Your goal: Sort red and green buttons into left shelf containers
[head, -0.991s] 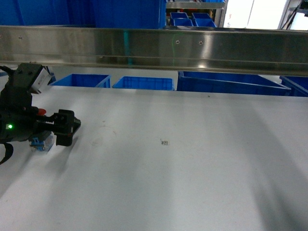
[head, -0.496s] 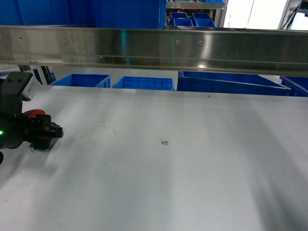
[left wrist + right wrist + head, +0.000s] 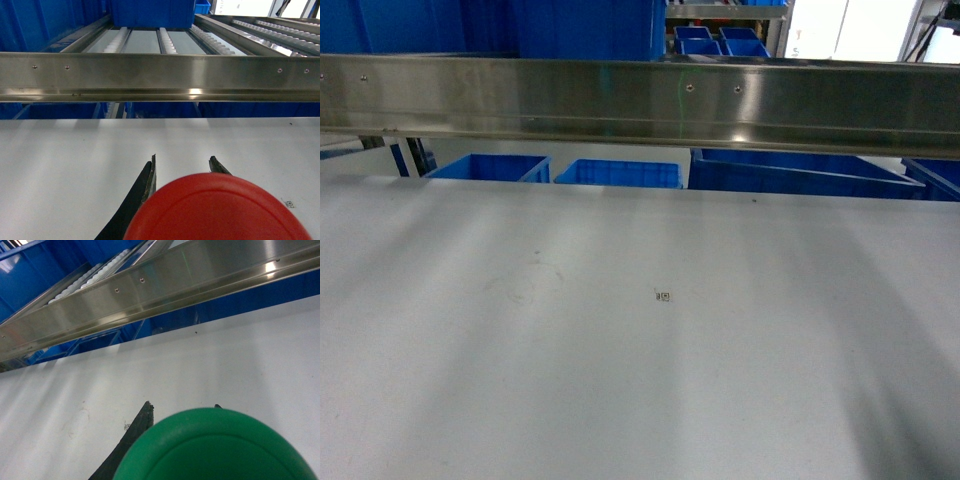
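Left gripper (image 3: 182, 167) shows only in the left wrist view: two dark fingertips stick out past the red button (image 3: 217, 207), whose big red cap fills the bottom of that view, right up against the camera and sitting between the fingers, so the gripper is closed on it. Same on the other side: right gripper (image 3: 182, 412) holds the green button (image 3: 215, 445), green cap filling the bottom of the right wrist view, one dark finger (image 3: 135, 432) plain to see on the left of the cap, the other just a tip peeking above it. Both hang above the white table (image 3: 640, 380). In the head view neither arm nor button shows. Steel rail (image 3: 640, 100) runs along the table's far edge, w/ blue bins (image 3: 617, 173) beyond it.
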You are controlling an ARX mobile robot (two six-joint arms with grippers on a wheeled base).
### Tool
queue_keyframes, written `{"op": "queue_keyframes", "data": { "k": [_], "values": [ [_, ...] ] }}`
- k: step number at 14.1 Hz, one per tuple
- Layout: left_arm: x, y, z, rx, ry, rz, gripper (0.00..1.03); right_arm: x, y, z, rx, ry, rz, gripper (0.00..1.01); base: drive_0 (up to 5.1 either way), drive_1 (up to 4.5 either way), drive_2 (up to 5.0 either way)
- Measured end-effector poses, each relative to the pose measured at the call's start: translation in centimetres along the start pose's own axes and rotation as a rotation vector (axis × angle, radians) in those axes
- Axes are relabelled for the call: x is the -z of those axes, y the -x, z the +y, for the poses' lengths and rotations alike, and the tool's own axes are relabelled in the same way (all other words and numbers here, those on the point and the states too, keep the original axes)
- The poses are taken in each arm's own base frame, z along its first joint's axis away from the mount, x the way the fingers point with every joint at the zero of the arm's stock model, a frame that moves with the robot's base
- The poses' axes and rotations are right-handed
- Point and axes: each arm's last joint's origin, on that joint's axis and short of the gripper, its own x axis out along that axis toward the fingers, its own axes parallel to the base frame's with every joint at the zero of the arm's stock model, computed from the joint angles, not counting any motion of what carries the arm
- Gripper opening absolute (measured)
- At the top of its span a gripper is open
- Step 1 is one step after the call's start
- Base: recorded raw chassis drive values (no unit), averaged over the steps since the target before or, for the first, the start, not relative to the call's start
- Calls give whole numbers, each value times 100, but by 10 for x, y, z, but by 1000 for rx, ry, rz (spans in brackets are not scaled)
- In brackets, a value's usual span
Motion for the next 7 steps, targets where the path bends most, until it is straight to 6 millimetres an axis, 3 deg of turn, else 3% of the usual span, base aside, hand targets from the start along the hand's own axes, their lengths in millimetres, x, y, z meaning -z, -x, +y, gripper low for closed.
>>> {"op": "queue_keyframes", "data": {
  "k": [7],
  "values": [
    [7, -5, 5, -12, 6, 36, 27, 0, 0, 0, 1, 0, 0, 27, 0, 0, 0]
  ]
}}
